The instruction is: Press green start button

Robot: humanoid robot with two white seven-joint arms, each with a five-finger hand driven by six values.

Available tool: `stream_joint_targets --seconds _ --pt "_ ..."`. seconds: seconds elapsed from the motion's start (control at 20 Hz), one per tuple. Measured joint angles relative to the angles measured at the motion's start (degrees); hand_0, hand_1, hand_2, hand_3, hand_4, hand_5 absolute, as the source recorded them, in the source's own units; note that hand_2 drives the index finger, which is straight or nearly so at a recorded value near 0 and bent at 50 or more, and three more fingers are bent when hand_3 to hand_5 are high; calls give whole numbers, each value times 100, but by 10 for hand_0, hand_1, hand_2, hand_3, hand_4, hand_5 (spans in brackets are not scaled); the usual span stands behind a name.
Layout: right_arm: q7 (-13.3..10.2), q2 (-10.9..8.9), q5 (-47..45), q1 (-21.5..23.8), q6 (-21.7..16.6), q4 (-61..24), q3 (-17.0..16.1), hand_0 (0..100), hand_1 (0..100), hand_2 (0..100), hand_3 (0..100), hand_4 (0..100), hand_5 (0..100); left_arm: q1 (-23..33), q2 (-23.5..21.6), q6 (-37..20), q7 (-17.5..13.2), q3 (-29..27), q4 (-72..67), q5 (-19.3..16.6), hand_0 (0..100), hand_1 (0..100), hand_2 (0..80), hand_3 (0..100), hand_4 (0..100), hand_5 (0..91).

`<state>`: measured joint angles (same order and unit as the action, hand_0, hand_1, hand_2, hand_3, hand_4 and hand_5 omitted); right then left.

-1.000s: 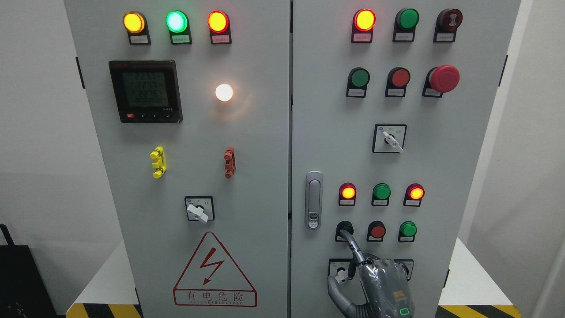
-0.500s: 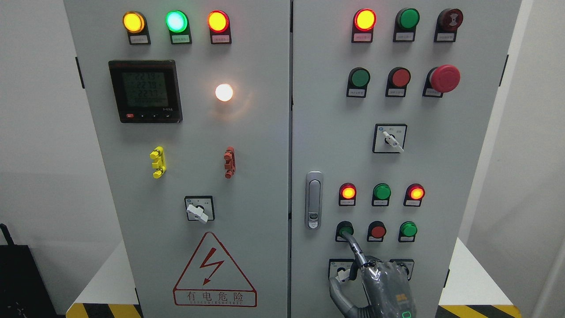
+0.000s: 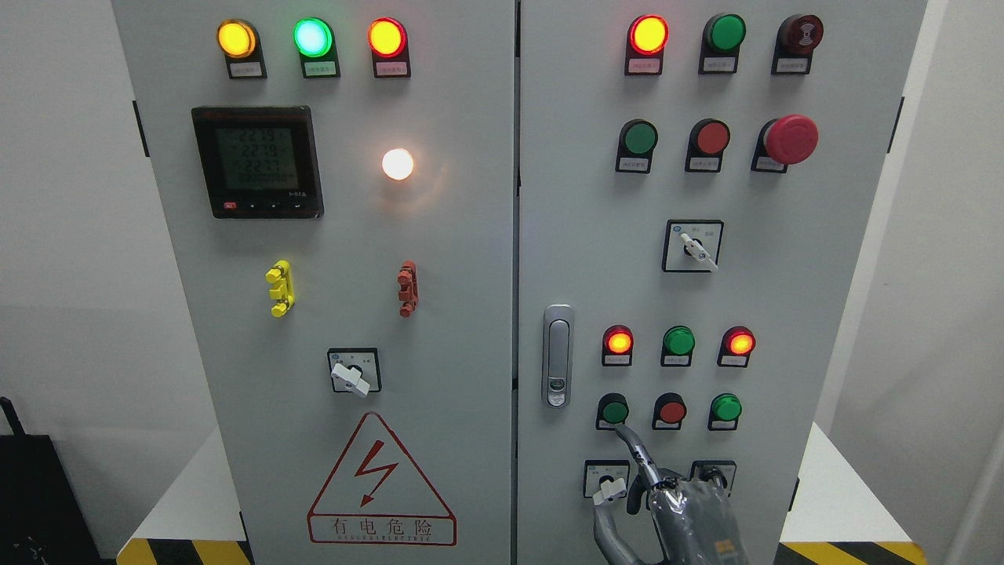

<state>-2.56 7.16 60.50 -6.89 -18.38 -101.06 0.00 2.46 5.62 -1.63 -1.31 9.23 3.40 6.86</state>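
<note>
The green start button (image 3: 614, 410) sits at the left of the lowest button row on the right cabinet door (image 3: 596, 235). It is fully uncovered and unlit. My right hand (image 3: 681, 508) rises from the bottom edge, below and to the right of it. The index finger (image 3: 637, 451) points up and left, and its tip ends just under the button, not on it. The other fingers are curled and hold nothing. The left hand is out of view.
A red button (image 3: 671, 411) and a second green button (image 3: 726, 408) follow in the same row. Lit indicator lamps (image 3: 618, 342) sit above. A rotary switch (image 3: 607, 480) lies beside my hand, and the door handle (image 3: 557, 355) stands to the left.
My index fingertip lay on the green button in the earlier frames. The hand has since dropped down and slightly right, and the whole button now shows.
</note>
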Motion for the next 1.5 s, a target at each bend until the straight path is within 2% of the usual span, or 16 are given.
stream_joint_targets --seconds 0.25,0.4,0.5,0.55,0.65,0.75,0.85,0.95,1.25,1.5 --pt "198 -4 -708 346 -12 -292 -1 738 311 0 491 505 439 0 0 0 0 0 0 0 120 556 0 0 0 0" --pt "279 -7 -1254 491 -14 -437 48 691 267 0 332 313 286 0 0 0 0 0 0 0 120 556 0 0 0 0" --pt "399 -9 -1645 547 -7 -513 97 591 247 0 218 194 184 0 0 0 0 0 0 0 120 556 0 0 0 0" --pt "442 -10 -1821 572 -2 -552 122 574 229 0 178 154 129 0 0 0 0 0 0 0 120 556 0 0 0 0" --pt "484 -12 -2196 607 13 -611 168 475 176 0 119 52 9 0 0 0 0 0 0 0 120 556 0 0 0 0" --pt "576 -14 -2613 697 33 -661 226 354 149 0 55 0 0 0 0 0 0 0 0 0 120 556 0 0 0 0" --pt "746 -16 -3036 808 50 -705 296 257 126 0 0 0 0 0 0 0 0 0 0 0 120 556 0 0 0 0" --pt "851 -19 -3388 894 67 -742 351 175 97 0 0 0 0 0 0 0 0 0 0 0 120 556 0 0 0 0" --pt "939 -34 -4340 1037 223 -811 479 47 13 0 0 0 0 0 0 0 0 0 0 0 120 556 0 0 0 0" --pt "955 -48 -4931 1076 425 -836 541 7 0 0 0 0 0 0 0 0 0 0 -1 0 120 556 0 0 0 0"
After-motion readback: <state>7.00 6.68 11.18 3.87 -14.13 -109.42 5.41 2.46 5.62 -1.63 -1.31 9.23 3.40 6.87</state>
